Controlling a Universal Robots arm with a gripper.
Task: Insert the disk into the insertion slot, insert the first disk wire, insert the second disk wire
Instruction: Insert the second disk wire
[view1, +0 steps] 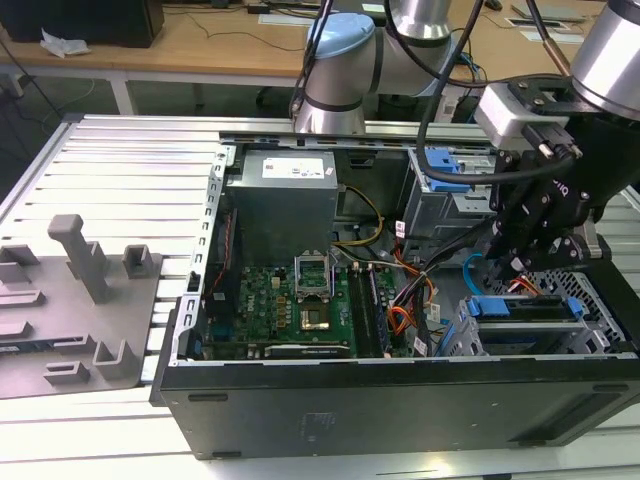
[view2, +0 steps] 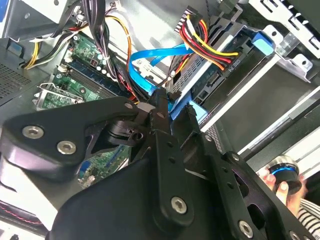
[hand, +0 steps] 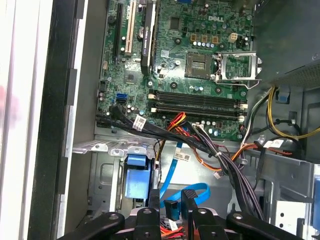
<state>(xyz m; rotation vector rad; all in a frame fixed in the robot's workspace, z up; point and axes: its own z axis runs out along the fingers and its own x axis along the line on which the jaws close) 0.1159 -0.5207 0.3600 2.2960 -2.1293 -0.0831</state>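
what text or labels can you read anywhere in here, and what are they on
No text here can be quoted with confidence.
Label on the power supply: print too small to read.
White tag on the black cable bundle: too small to read.
White tag on the second disk wire: too small to read.
White markings on the motherboard: too small to read.

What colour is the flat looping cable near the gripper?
Light blue. The flat cable shows best in the second wrist view.
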